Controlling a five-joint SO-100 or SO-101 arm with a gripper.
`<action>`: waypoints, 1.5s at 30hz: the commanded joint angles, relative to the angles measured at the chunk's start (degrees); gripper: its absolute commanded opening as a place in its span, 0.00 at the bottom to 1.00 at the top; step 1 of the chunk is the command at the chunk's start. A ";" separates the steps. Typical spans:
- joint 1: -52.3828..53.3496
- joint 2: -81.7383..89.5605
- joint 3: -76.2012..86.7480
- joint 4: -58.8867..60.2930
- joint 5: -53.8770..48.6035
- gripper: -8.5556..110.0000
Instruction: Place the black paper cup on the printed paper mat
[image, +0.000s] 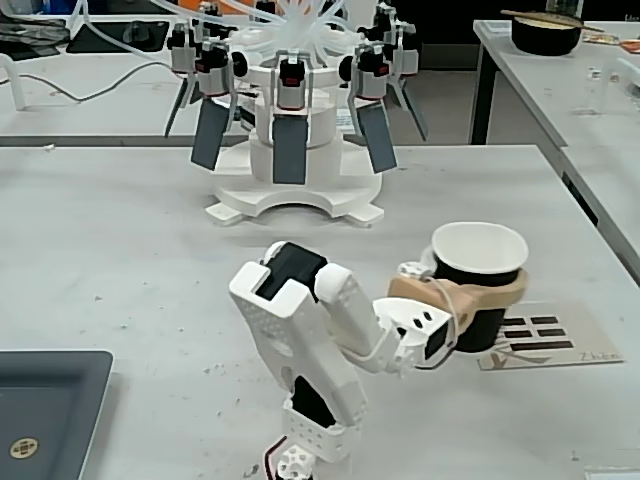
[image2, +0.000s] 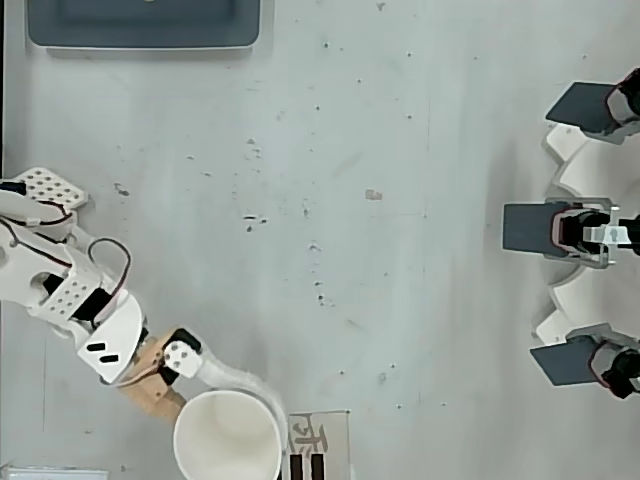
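The black paper cup (image: 484, 300) has a white inside and rim and stays upright. My gripper (image: 478, 288) is shut on it, the tan finger wrapped around its wall below the rim. In the fixed view the cup covers the left part of the printed paper mat (image: 560, 337), a beige sheet with black bars at the table's right. In the overhead view the cup (image2: 227, 437) sits at the bottom edge, with the gripper (image2: 225, 425) around it, and it overlaps the left side of the mat (image2: 318, 445). I cannot tell whether the cup's base touches the mat.
A white multi-armed stand (image: 290, 130) with grey paddles rises at the back of the table, seen at the right edge in the overhead view (image2: 590, 230). A dark grey tray (image: 45, 410) lies front left. A dark bowl (image: 546, 30) rests on another table, back right.
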 joint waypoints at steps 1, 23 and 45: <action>2.64 -1.85 -4.22 -2.02 0.35 0.15; 6.33 -28.39 -33.05 -3.25 0.00 0.15; 3.87 -44.12 -45.35 -6.94 0.44 0.14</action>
